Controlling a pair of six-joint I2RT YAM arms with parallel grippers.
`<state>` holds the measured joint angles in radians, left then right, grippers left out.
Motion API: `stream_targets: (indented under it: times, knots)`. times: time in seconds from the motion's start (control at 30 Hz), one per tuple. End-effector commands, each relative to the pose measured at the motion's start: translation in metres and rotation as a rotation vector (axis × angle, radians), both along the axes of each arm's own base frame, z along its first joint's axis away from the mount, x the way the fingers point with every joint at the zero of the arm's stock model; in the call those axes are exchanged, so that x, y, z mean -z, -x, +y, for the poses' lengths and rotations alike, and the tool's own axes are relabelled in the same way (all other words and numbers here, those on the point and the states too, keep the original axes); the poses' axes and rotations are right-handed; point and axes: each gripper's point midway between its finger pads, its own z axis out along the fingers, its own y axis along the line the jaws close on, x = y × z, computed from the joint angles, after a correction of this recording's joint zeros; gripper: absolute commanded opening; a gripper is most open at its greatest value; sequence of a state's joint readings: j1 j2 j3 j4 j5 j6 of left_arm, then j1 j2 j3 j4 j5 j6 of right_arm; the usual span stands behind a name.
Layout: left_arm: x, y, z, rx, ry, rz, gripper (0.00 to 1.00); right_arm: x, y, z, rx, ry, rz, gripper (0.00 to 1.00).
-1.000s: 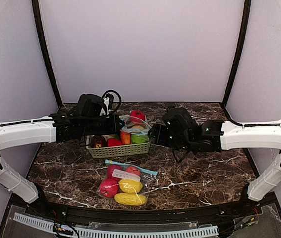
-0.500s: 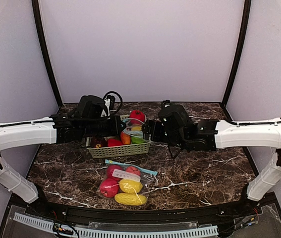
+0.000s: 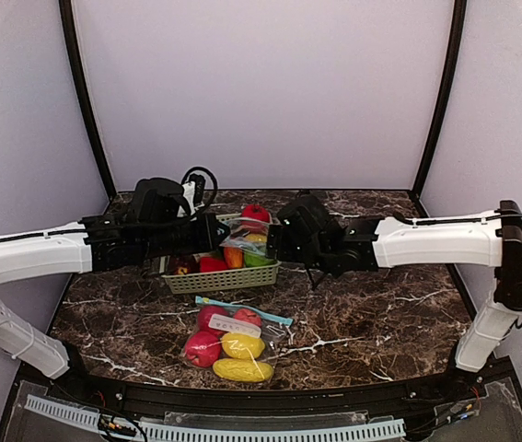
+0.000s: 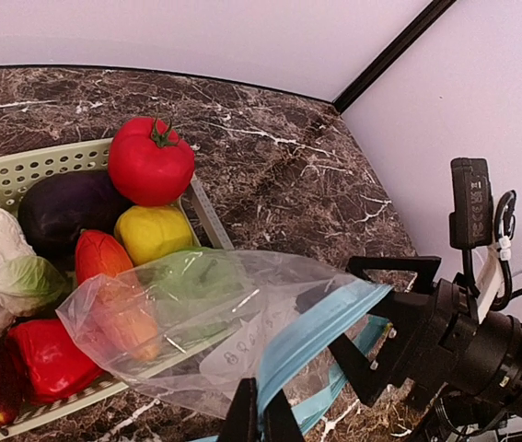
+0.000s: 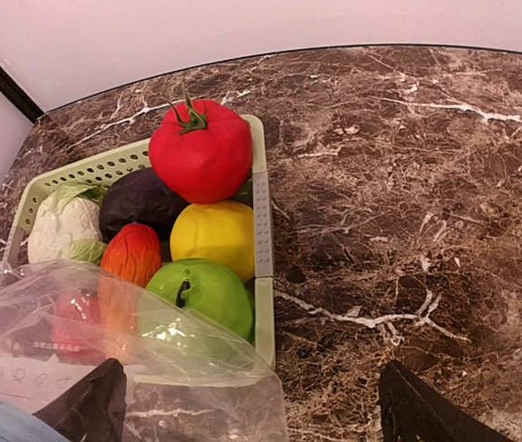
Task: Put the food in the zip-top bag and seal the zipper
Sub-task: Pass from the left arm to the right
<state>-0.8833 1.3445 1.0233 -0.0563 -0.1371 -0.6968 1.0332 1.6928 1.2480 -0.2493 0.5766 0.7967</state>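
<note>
The left gripper is narrowed to a pinch on the blue zipper strip of the clear, floppy zip-top bag. The right gripper stands wide, one finger on each side of the strip's far end, not yet clamped.

The step in hand looks like taking a second hold on the bag's mouth. To do it well, the right fingers should close on one lip of the strip only, near its end. The two arms can then draw the lips apart rather than pinch them shut. The left pinch should hold without tugging, since the thin film will crumple.

The strip's long axis runs straight from one gripper to the other. The bag's body drapes away beyond both grippers, with the mouth edge on their side.

The glossy plastic toy foods lie just beyond and below the right fingers, in the pale green slatted plastic basket. They include a red tomato, a dark purple aubergine, a yellow fruit and a green apple. The film partly covers them.
</note>
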Motion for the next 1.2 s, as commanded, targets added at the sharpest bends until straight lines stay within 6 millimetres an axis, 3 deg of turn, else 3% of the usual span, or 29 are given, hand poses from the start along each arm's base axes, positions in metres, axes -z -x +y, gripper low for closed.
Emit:
stream_targets:
  times: [0.0,0.2,0.33,0.47,0.77,0.83,1.0,1.17]
  knots:
    - [-0.011,0.002,0.012,-0.046,0.027,-0.035,0.01,0.027,0.004,-0.021,0.055,0.026,0.079,0.91]
    - [-0.008,0.001,0.013,-0.051,0.023,-0.032,0.01,0.025,0.004,-0.024,0.039,-0.036,0.12,0.73]
    - [-0.002,0.0,0.011,-0.048,0.012,-0.021,0.01,0.014,0.007,-0.017,0.0,-0.103,0.122,0.46]
    - [0.007,0.0,0.008,-0.037,-0.01,-0.001,0.01,0.004,0.008,-0.015,-0.021,-0.13,0.111,0.27]
    - [0.023,0.001,-0.003,0.04,-0.082,0.004,0.01,-0.008,0.01,-0.017,-0.08,-0.068,0.079,0.0]
    - [0.023,0.004,-0.009,0.078,-0.087,-0.003,0.06,-0.007,0.011,-0.019,-0.083,-0.028,0.086,0.0]
    - [0.006,0.012,-0.013,0.165,-0.091,-0.069,0.42,-0.003,0.015,-0.037,-0.067,0.086,0.107,0.0]
    - [-0.014,0.03,0.001,0.221,-0.114,-0.103,0.74,-0.007,0.015,-0.051,-0.046,0.178,0.115,0.0]
